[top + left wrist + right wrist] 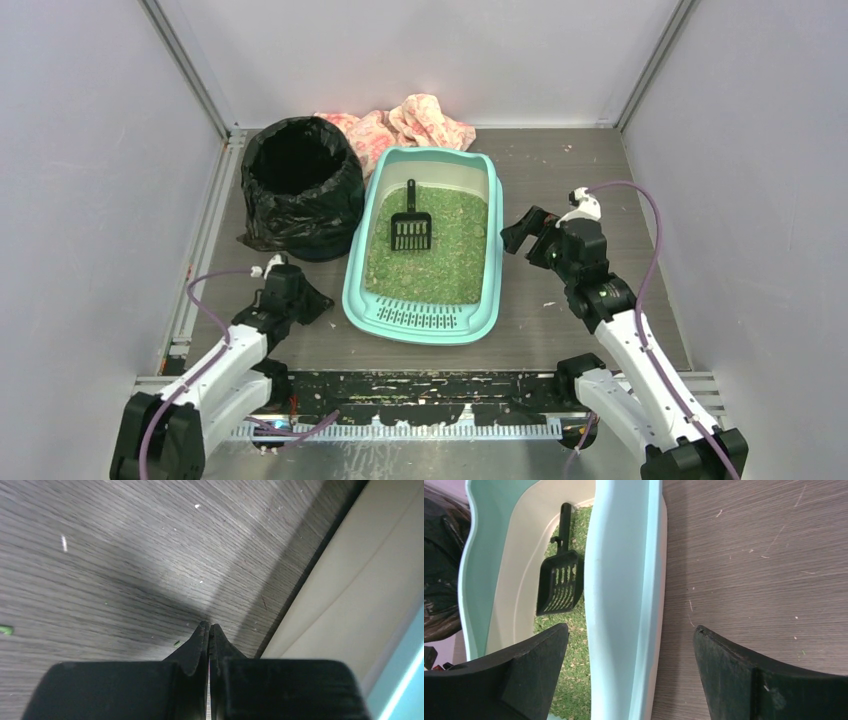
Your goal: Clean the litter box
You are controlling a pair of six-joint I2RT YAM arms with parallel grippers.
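Mint-teal litter box (425,318) holds green litter (445,262) and a black scoop (411,230).

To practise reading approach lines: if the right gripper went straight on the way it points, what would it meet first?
Probably the litter box, its rim lying between the fingers of the open right gripper in its wrist view; distance unclear.

Soft, even overhead light fills the top view, while the table (540,320) shows pale sheen in the wrist views and a dark shadow beneath the left gripper (209,626).
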